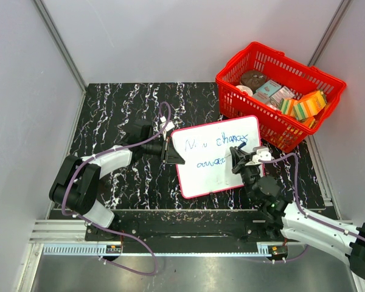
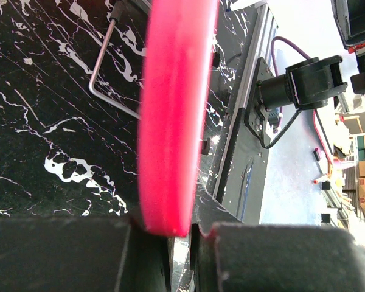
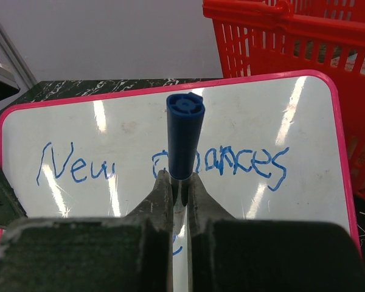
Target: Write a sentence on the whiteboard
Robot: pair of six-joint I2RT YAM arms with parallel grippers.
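The whiteboard [image 1: 219, 155] with a thin red rim lies tilted on the black marble table. The sentence [image 1: 212, 145] in blue script reads "New chances" with a further word below; in the right wrist view it [image 3: 243, 161] shows on the board [image 3: 134, 121]. My left gripper [image 1: 168, 149] is shut on the board's left rim, which shows as a blurred red edge [image 2: 173, 115] between the jaws. My right gripper [image 1: 243, 157] is shut on a blue marker [image 3: 184, 134], held over the board's right part; its tip is hidden.
A red basket [image 1: 278, 91] with several boxes and packets stands at the back right, touching the board's far corner; it also shows in the right wrist view [image 3: 304, 42]. A metal wire stand [image 2: 106, 67] shows under the board. Grey walls enclose the table.
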